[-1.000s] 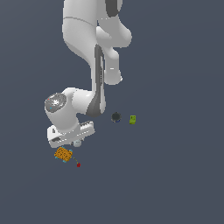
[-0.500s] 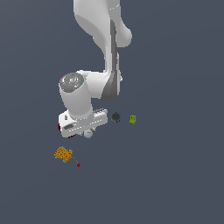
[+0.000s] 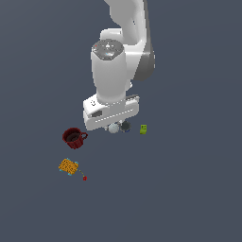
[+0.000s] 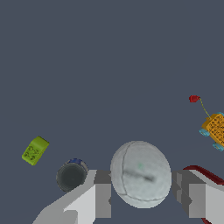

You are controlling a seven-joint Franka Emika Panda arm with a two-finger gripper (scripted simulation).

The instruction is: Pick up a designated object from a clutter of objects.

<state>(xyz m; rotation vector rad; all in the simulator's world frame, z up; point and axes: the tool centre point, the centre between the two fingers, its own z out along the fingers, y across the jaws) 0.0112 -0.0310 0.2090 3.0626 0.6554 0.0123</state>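
Note:
The pale grey-white ball (image 4: 140, 173) sits between my gripper's two fingers in the wrist view, which are closed against its sides. In the exterior view the ball (image 3: 113, 128) shows just under the hand, and my gripper (image 3: 114, 126) is raised above the floor with it. The dark red mug (image 3: 74, 137) lies to the exterior view's left of the hand. The dark grey round thing (image 3: 125, 126) is right beside the ball in the picture. The lime-green block (image 3: 143, 129) lies further to the right.
The orange textured block (image 3: 68, 166) and the tiny red bit (image 3: 84, 178) lie on the floor at the exterior view's lower left. In the wrist view the mug's rim (image 4: 205, 172) shows by one finger, with the dark round thing (image 4: 71, 176) and the green block (image 4: 35, 150) nearby.
The arm has risen and swung toward the exterior view's right with the ball held in it. The mug, hidden behind the hand before, now shows.

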